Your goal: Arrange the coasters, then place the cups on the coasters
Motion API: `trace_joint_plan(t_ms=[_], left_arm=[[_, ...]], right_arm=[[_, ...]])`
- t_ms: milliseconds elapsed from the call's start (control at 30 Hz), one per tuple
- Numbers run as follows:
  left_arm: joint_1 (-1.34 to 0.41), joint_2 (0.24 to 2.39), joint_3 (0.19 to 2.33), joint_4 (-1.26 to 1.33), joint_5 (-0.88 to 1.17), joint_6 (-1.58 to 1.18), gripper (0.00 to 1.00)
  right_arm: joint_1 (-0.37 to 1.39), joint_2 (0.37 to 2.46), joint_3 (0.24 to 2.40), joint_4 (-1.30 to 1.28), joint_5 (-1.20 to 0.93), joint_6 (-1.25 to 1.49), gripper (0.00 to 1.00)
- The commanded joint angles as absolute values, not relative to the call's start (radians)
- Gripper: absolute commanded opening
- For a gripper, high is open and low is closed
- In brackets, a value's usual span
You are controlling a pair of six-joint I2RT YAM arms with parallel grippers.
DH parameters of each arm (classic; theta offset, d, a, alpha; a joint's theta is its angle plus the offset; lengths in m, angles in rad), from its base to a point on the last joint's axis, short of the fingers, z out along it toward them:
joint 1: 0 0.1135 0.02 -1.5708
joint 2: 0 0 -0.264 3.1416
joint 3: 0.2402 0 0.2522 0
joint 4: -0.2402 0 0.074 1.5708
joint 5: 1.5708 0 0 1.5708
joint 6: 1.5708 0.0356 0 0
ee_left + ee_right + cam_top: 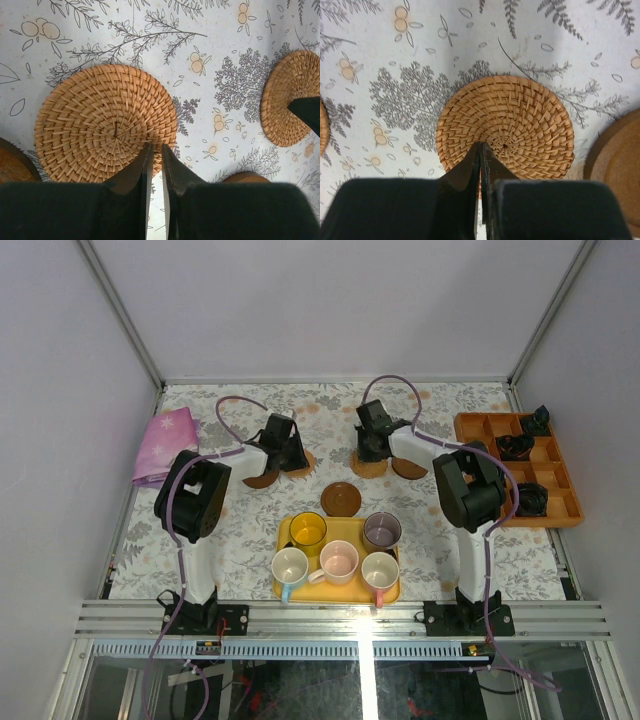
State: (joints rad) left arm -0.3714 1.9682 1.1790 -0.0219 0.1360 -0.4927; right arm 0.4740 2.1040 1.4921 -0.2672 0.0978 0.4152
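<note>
Across the far half of the desk [200,540], both arms worked coasters. Left gripper [156,165] hung nearly pressed together over a tan coaster [105,122]; right gripper [481,165] was shut above another [520,120], seemingly nudging them into position. Cups [338,560] waited on the yellow tray [345,530].

From the overhead camera behind the arm bases you look down on the whole table [250,530]. Your left wrist camera looks down at a slant, close over a light woven coaster [105,124]; at its right edge appears a second woven coaster [287,97], the one your right wrist camera frames close up [506,127].
</note>
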Motion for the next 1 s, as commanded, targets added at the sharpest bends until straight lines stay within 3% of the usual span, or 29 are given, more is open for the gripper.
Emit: trace_joint_plan(t_ms=[0, 233, 633, 867, 967], left_arm=[[-0.376, 1.929, 1.216, -0.074, 0.092, -0.448, 0.11], [-0.376, 1.825, 1.211, -0.045, 0.065, -0.430, 0.11], [-0.374, 1.650, 0.946, -0.024, -0.106, -0.506, 0.11], [-0.357, 1.600, 0.911, -0.115, -0.269, -0.524, 0.02], [-0.309, 1.623, 0.919, -0.124, -0.251, -0.537, 0.01]], right_arm=[[0.466, 2.005, 1.480, -0.329, 0.089, 0.371, 0.00], [0.483, 1.874, 1.437, -0.309, 0.022, 0.340, 0.00], [0.606, 1.854, 1.270, -0.263, -0.037, 0.359, 0.00], [0.650, 1.893, 1.265, -0.245, -0.068, 0.363, 0.00], [0.653, 1.933, 1.292, -0.244, -0.088, 0.363, 0.00]])
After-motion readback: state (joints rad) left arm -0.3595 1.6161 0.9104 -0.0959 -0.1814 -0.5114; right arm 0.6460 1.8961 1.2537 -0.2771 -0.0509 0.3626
